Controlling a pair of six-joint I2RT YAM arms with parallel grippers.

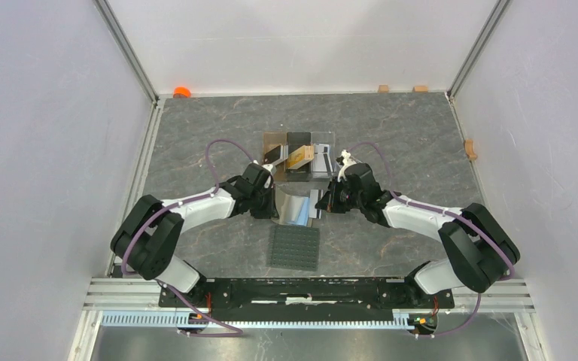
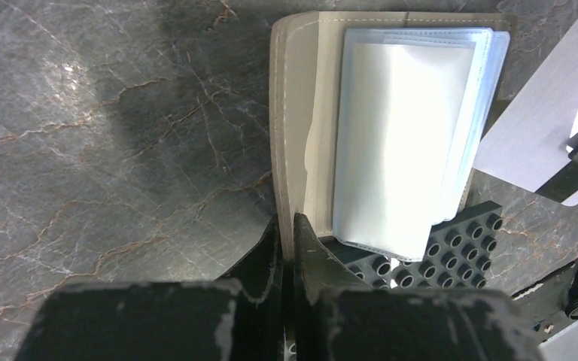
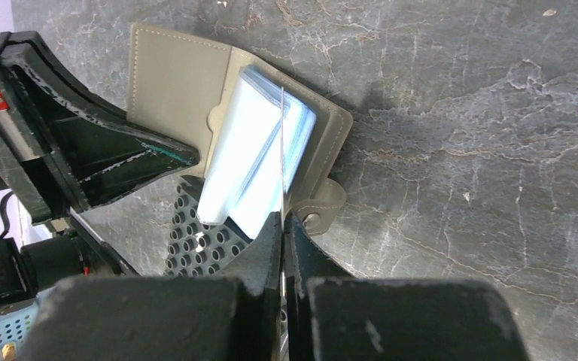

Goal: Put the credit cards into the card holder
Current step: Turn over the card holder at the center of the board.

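Note:
The card holder [image 1: 293, 209] lies open on the table between my two grippers, with its olive cover [image 2: 297, 113] spread and its clear bluish pockets [image 2: 399, 135] fanned up. My left gripper [image 2: 287, 229] is shut on the near edge of the cover's left flap. The right gripper [image 3: 281, 222] is shut on a white-silver credit card [image 2: 534, 143], held edge-on, with its far edge still outside the pockets [image 3: 260, 150]. A black card [image 1: 275, 156] and a gold-orange card [image 1: 299, 156] lean in the clear stand behind the holder.
A dark grey studded mat [image 1: 295, 247] lies just in front of the holder, partly under it. The clear stand [image 1: 322, 162] is behind it. An orange object [image 1: 182, 92] and small wooden blocks [image 1: 383, 88] sit at the back wall, and another block [image 1: 470, 148] at the right wall.

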